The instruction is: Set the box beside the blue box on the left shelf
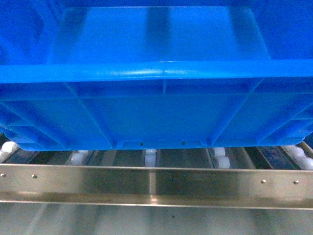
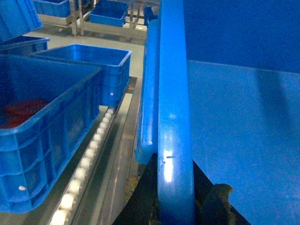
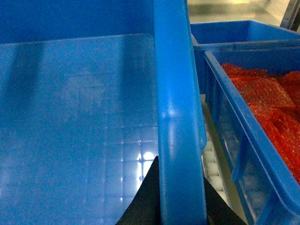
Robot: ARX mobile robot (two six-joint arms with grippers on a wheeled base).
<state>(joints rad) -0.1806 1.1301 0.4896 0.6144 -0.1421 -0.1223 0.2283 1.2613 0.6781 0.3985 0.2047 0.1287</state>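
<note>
The left gripper (image 2: pixel 176 206) is clamped on the left end rim of the box (image 1: pixel 156 117), one dark finger inside the wall and one outside; the right gripper (image 3: pixel 180 201) grips the opposite rim the same way. Between them the box's smooth floor is bare and throws back patches of light.

Below the grippers, the box sits over the left shelf (image 1: pixel 156 183), its base at or just above the white roller wheels (image 1: pixel 150 157) that peek out beneath its ribbed long side; whether it rests on them cannot be told. A steel front rail runs across just under that.

Outward from the left gripper, a lane of rollers (image 2: pixel 86 161) runs away along the deck, and just beyond it stands a neighbouring blue crate (image 2: pixel 47 136) with something red inside. Behind that one is a second blue crate (image 2: pixel 101 70), and farther off, across a pale floor, more blue crates (image 2: pixel 108 11) sit on another rack.

Outward from the right gripper, a narrow gap shows rollers, then a blue crate (image 3: pixel 243 140) filled with red mesh-like material (image 3: pixel 267 101), close alongside the box. Beyond it another blue crate (image 3: pixel 234 33) stands.
</note>
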